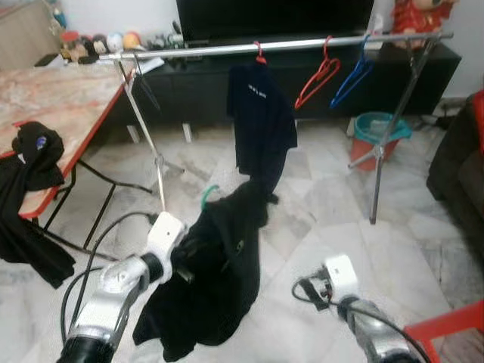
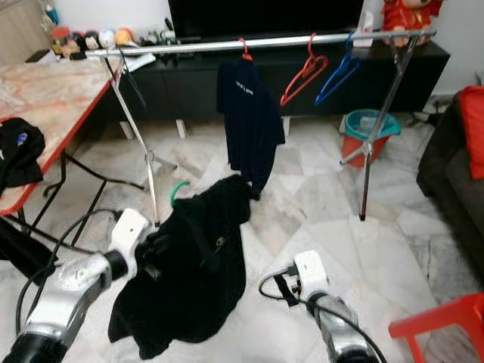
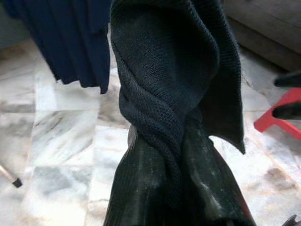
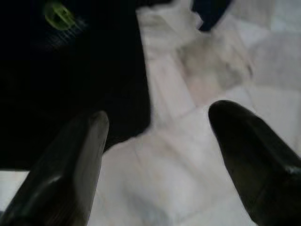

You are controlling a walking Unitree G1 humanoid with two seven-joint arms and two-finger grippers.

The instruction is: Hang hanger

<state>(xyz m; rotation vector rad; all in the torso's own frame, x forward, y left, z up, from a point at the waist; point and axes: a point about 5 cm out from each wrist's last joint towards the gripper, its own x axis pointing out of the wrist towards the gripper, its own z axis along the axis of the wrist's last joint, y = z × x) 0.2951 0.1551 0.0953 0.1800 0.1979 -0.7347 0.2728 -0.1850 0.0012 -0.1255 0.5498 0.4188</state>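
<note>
A white and grey marble tile floor (image 1: 318,227) spreads across the room. Against the far wall stands a long, low black TV cabinet (image 1: 302,76). On the robot's left is a table with a pinkish marble top and red edge (image 1: 53,106), and a crumpled black garment (image 1: 34,155) hangs over its near edge.

A silver metal clothes rail on tripod legs (image 1: 287,44) runs in front of the cabinet. On it hangs a dark navy T-shirt (image 1: 261,121) with small white writing on the chest, too small to read; its red hanger hook shows above the bar. Further to the robot's right on the same rail hang an empty red plastic hanger (image 1: 318,79) and, just beside it, an empty blue plastic hanger (image 1: 349,79). Behind the rail's right leg sits a teal and red bucket (image 1: 380,136).

Below the navy shirt, a black knit shirt (image 1: 215,280) on a green plastic hanger (image 1: 209,195) is held up off the floor, well below the bar. The left gripper (image 3: 169,188) is clamped tight on a twisted fold of this black fabric. The right gripper (image 4: 155,155) hovers low over the floor beside the shirt, fingers spread wide and holding nothing. A small yellow-green emblem (image 4: 59,15) sits on the black cloth, unreadable.
</note>
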